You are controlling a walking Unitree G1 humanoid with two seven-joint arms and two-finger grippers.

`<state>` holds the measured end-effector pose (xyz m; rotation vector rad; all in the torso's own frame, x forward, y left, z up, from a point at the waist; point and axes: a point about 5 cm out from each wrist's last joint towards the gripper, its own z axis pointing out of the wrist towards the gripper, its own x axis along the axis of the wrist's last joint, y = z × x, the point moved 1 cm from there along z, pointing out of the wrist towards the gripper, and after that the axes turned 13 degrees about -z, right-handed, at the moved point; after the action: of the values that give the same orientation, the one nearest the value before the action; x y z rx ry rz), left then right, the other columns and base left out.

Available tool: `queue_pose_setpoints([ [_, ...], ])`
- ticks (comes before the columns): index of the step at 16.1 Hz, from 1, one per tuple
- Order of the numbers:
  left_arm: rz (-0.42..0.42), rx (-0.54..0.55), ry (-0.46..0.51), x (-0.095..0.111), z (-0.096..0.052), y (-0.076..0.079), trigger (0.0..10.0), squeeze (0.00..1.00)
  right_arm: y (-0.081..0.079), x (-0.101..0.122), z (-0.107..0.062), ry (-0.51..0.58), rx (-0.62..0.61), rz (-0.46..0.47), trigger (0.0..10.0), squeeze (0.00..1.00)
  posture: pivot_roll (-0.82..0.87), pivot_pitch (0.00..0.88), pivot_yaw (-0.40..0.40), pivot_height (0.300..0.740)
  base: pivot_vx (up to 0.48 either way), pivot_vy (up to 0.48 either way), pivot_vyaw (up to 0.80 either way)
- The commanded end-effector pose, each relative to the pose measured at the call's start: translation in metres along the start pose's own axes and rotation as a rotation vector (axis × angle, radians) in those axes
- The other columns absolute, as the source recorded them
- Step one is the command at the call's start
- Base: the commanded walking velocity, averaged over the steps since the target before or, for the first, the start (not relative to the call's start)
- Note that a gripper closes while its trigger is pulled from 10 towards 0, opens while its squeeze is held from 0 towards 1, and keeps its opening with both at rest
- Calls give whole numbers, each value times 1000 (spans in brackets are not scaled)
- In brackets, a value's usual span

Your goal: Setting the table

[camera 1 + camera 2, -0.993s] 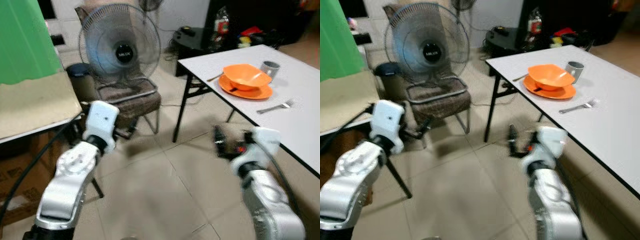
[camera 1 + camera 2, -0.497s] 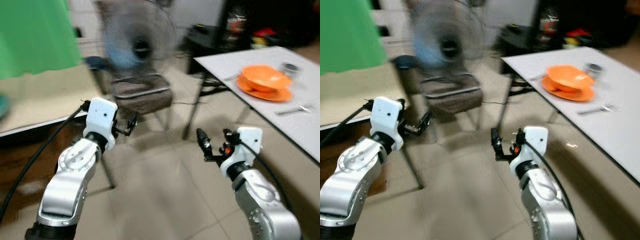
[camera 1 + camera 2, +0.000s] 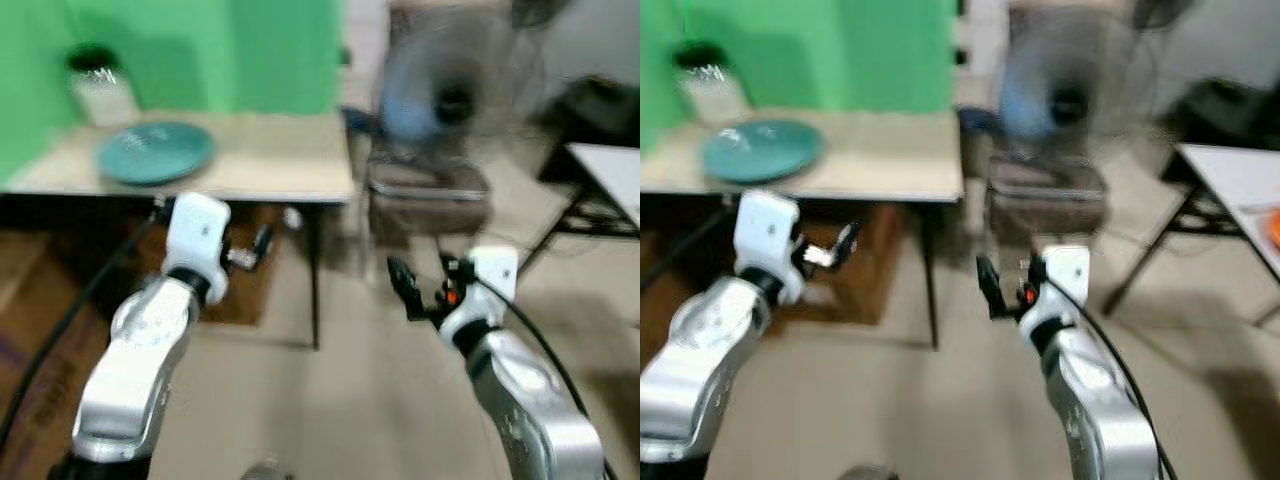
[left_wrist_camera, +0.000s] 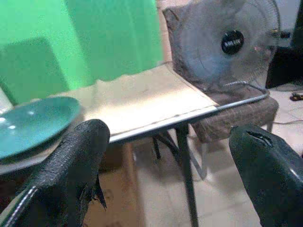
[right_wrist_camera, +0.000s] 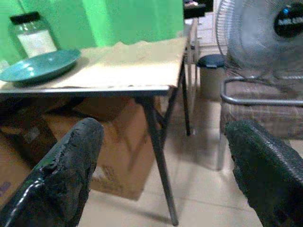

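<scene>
On the beige side table (image 3: 260, 160), far-left part of the top, lies the teal plate (image 3: 155, 152) — flat, near the table's front edge, with a black-lidded glass jar (image 3: 98, 85) just behind it against the green backdrop (image 3: 200, 50). Head views are motion-blurred, so fine detail is soft.

Both grippers hang in the air above tabletop level, in front of the table, holding nothing. Left gripper (image 3: 262, 243) sits in front of the table's front edge, to the right of and higher than the plate, well apart from it; fingers (image 4: 71, 165) spread wide in the left wrist view, with the plate at one side just past one finger. Right gripper (image 3: 400, 285) is further right, past the table's corner leg, well apart from the plate; its fingers (image 5: 66, 170) are also spread wide, empty gap between them — plate and jar show far off on the tabletop in the right wrist view.

Beyond the table's right end a standing fan (image 3: 450, 90) rests on a brown chair (image 3: 425, 190). A cardboard box (image 5: 118, 156) sits under the table. White table (image 3: 1230, 170) edge at far right, floor tiled.
</scene>
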<state>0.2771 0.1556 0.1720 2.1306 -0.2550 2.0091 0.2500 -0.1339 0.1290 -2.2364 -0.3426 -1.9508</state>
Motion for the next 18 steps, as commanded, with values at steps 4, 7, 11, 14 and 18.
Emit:
queue_pose_setpoints([
  [4, -5, -8, 11, 4, 2, 2, 10000, 0, 5, 1, 0, 7, -42, -27, 10000, 0, 112, 0, -26, 740, 347, 0, 358],
  [7, -3, -8, 10, 4, 1, 2, 10000, 0, 6, 0, -1, 4, -51, -14, 10000, 0, 113, 0, -24, 740, 350, 0, 0],
  [11, 2, -11, 8, 3, 1, 3, 10000, 0, 1, -2, 0, -6, -15, -66, 10000, 0, 116, 0, -27, 740, 348, 0, 200],
  [14, 4, -11, 9, 3, 1, 3, 10000, 0, 1, 0, 1, 3, -22, -64, 10000, 0, 116, 0, -27, 740, 349, 0, 800],
  [18, 3, -15, 5, 3, 1, 3, 10000, 0, 4, -4, 0, -9, -50, -53, 10000, 0, 116, 0, -30, 740, 349, 0, 0],
])
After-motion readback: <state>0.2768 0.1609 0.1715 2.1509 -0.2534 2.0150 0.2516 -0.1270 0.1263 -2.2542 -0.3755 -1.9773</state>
